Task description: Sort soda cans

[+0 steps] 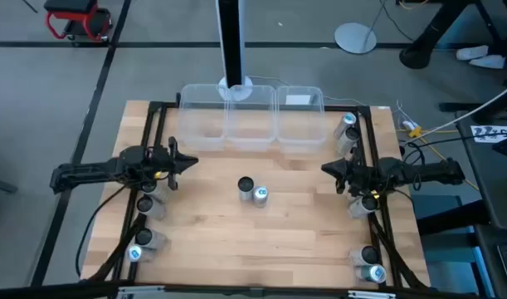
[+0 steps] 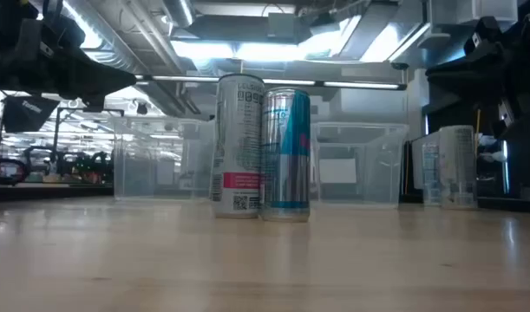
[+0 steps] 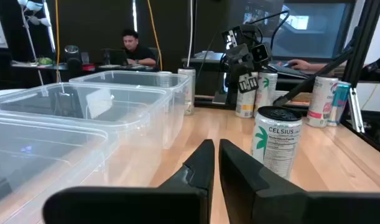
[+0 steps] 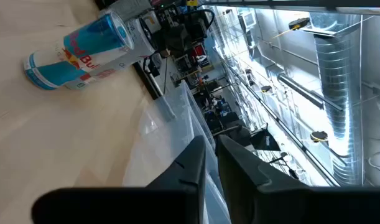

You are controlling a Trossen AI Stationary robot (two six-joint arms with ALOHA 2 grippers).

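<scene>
Wooden is the surface (image 1: 303, 241) we see from above, and our left hand (image 1: 192, 161) hangs over its left side, fingers pressed together, holding nothing. Two soda cans (image 1: 253, 190) stand touching in the middle, in front of three clear bins (image 1: 251, 124). Our right hand (image 1: 326, 169) hangs on the right, also pressed together and empty.

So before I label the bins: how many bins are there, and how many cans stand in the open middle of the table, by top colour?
Clear plastic bins: 3
Dark-topped can: 1
Blue-topped can: 1
Total: 5
The side cans along the table's left and right edges are partly hidden by the arms, so they are not counted.
</scene>
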